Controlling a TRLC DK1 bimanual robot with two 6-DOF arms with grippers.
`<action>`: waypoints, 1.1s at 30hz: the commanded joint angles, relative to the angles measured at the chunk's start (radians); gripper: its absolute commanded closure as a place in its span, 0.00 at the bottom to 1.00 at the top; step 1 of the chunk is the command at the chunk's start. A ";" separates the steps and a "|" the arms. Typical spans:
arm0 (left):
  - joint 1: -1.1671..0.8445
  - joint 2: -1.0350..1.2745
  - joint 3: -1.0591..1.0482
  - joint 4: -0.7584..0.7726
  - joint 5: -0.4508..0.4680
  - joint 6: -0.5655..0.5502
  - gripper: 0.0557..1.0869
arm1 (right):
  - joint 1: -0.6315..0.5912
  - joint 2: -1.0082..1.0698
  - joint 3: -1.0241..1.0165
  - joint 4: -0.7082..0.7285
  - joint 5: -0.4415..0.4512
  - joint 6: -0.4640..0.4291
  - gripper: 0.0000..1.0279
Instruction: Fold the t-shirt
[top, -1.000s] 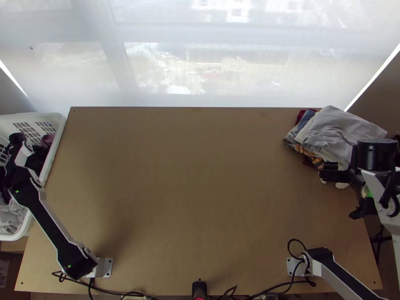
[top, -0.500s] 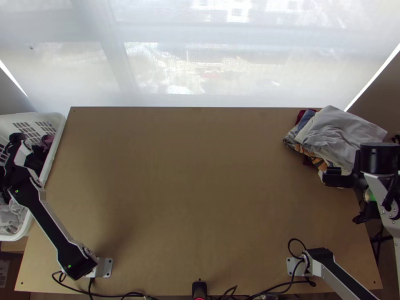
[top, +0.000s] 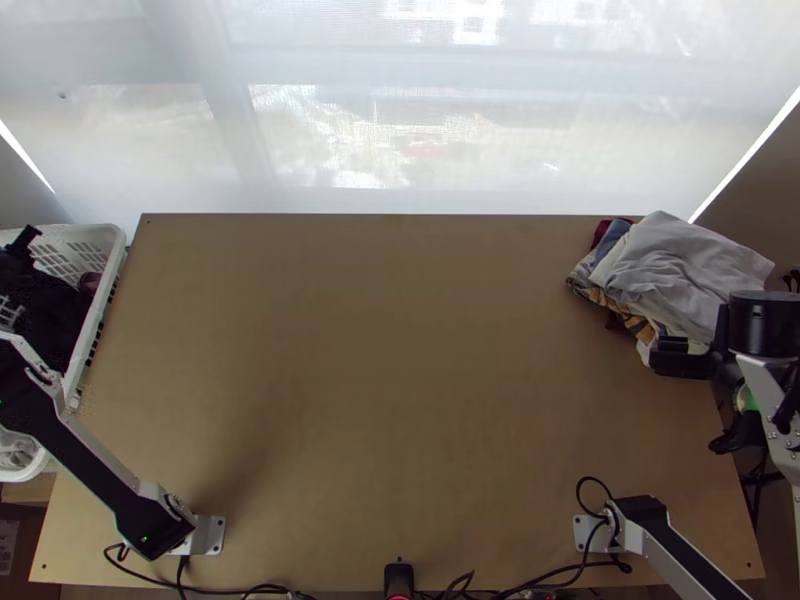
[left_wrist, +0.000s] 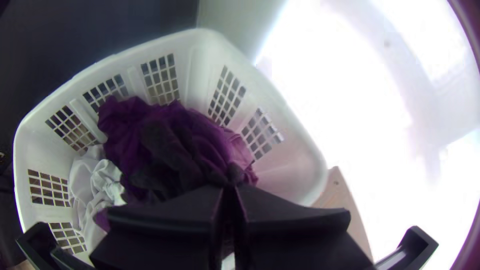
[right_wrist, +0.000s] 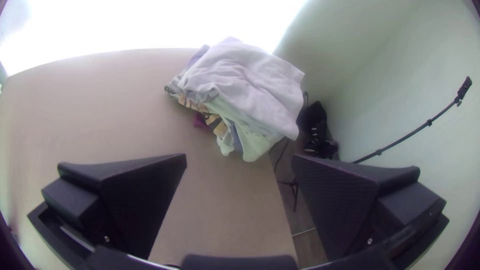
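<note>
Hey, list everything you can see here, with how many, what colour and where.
Table: one, light wood, centre.
Basket: one, white, at the table's left edge.
Loose clothes: several, purple, dark and white, inside the basket.
Clothes pile: one, pale on top, darker and patterned layers below, table's far right corner.
Window covering: one, white, beyond the far edge.
Cables: several, black, near edge.
Stand: one, black, beyond the right edge.
Left gripper: one, black, over the basket, jaws together.
Right gripper: one, black, near the pile, jaws wide apart.
</note>
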 joint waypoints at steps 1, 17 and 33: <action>0.008 -0.256 -0.001 -0.018 0.104 -0.009 0.97 | 0.006 -0.002 0.015 0.009 -0.003 0.003 0.05; 0.104 -0.497 -0.001 0.303 -0.037 -0.116 0.97 | 0.012 -0.085 -0.048 0.003 -0.013 0.001 0.05; 0.181 -0.575 -0.021 0.485 -0.224 -0.076 0.97 | 0.009 -0.151 -0.128 -0.008 -0.016 0.003 0.05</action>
